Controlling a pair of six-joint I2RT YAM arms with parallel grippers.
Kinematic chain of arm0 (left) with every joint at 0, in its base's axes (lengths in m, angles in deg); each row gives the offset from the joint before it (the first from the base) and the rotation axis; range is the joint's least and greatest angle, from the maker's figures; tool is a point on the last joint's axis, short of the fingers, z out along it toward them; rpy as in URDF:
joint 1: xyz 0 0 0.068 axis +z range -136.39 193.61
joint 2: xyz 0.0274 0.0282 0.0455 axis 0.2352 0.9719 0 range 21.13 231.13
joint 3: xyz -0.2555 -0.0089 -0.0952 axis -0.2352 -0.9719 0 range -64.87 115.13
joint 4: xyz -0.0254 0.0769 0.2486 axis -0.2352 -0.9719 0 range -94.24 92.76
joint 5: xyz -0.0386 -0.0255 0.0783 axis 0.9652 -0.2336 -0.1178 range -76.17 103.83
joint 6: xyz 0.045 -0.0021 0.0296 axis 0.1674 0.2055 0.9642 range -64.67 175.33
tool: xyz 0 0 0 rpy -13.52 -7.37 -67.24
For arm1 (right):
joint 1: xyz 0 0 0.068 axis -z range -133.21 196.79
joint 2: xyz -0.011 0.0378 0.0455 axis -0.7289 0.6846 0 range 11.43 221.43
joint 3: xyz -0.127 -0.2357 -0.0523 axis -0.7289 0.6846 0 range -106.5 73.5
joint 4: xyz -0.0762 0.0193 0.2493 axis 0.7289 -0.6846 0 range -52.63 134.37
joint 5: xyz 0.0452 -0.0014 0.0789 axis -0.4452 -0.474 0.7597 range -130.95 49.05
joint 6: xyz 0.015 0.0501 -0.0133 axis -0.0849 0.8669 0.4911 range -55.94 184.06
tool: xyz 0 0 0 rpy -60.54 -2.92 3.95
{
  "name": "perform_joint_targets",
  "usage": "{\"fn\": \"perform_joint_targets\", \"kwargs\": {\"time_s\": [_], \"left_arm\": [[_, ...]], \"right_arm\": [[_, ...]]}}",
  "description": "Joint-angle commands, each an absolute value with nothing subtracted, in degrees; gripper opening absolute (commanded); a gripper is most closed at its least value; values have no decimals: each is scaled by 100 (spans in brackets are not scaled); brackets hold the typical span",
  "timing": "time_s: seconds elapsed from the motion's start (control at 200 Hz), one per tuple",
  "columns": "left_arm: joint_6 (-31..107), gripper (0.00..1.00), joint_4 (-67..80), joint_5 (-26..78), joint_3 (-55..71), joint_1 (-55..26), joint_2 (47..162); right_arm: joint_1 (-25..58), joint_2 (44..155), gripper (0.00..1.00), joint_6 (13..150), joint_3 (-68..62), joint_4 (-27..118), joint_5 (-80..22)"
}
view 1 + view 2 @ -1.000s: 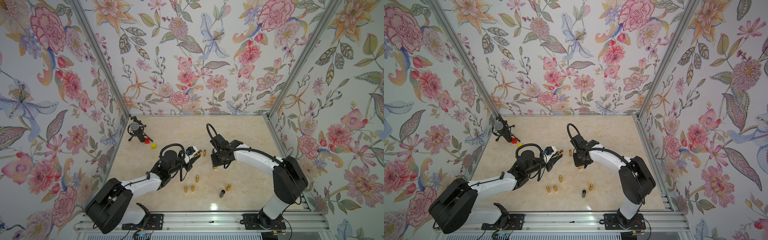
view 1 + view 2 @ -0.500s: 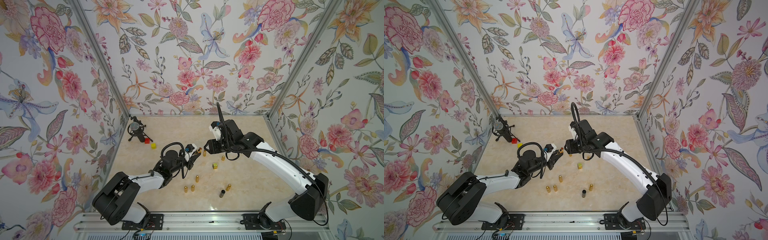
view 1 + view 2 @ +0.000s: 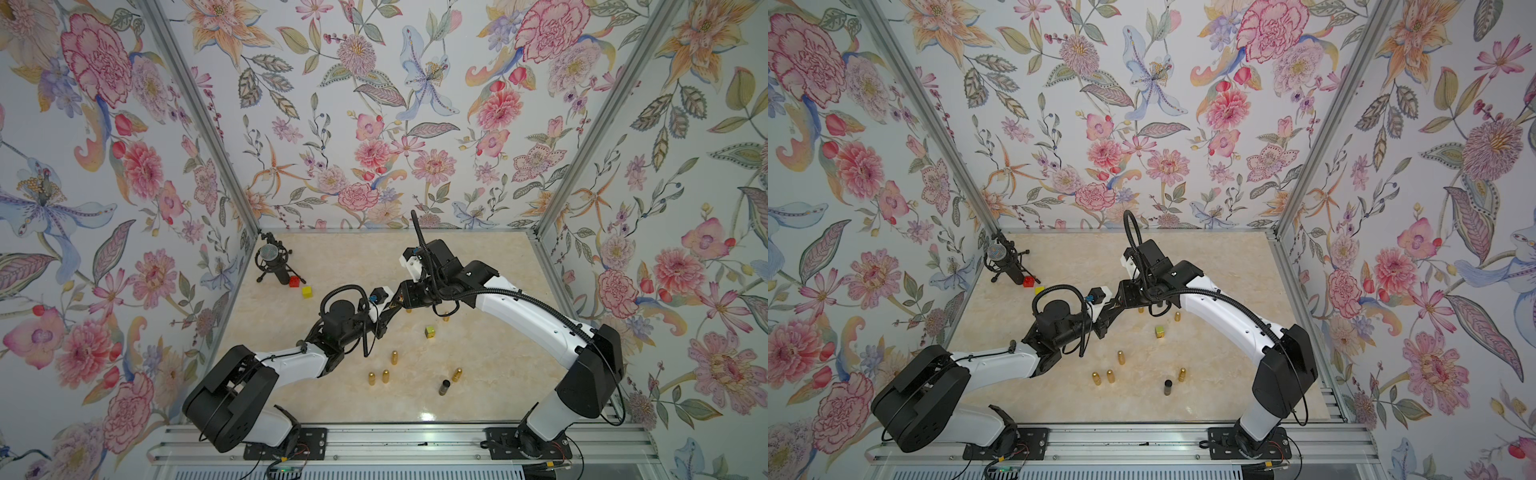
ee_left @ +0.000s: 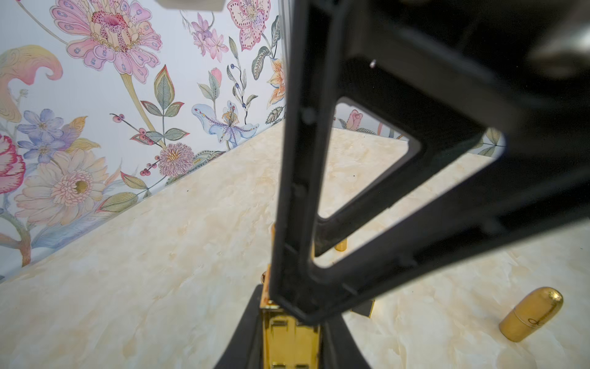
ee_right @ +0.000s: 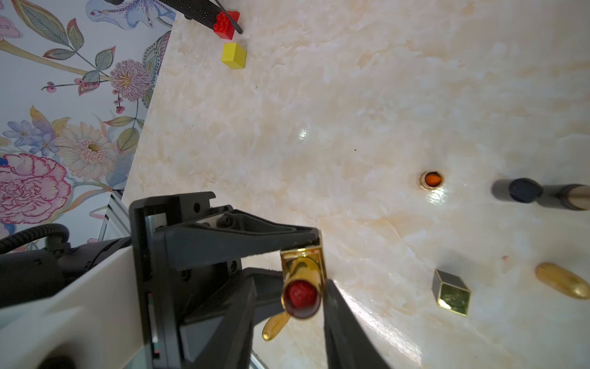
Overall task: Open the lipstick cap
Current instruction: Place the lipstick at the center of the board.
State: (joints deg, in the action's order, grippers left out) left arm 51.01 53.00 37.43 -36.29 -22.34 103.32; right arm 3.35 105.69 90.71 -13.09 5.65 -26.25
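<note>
My left gripper (image 3: 392, 306) is shut on the square gold base of the lipstick (image 4: 289, 335) and holds it above the table. The tube stands uncapped, its red tip (image 5: 301, 294) showing in the right wrist view. My right gripper (image 5: 290, 284) has come up against the left one in both top views (image 3: 1121, 300). It is open, with a finger on either side of the tube. One finger lies against the tube and the other stands apart from it. The gold square cap (image 5: 451, 292) lies loose on the table (image 3: 430, 331).
Several gold bullet-shaped lipsticks (image 3: 394, 356) and a black tube (image 3: 444, 387) stand near the front. An uncapped tube with an orange tip (image 5: 431, 180) stands beside the grippers. At the back left are a microphone on its stand (image 3: 272, 262), a red brick (image 3: 294, 281) and a yellow brick (image 3: 307, 291).
My right gripper rose from the table, leaving the gold cap there, and swung over to the lipstick in the left gripper. Its jaws have narrowed around the tube. The left gripper stayed put.
</note>
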Motion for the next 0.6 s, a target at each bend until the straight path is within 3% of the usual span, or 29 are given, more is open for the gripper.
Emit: {"fn": "perform_joint_targets", "kwargs": {"time_s": [0.0,0.595], "left_arm": [[5111,4,5418,3846,-3529,-2187,10199],[5277,5,5150,3993,-3485,-2190,10208]], "right_arm": [[310,10643,35,9052,-1465,609,-2715],[273,10827,19,8869,-1528,612,-2908]]}}
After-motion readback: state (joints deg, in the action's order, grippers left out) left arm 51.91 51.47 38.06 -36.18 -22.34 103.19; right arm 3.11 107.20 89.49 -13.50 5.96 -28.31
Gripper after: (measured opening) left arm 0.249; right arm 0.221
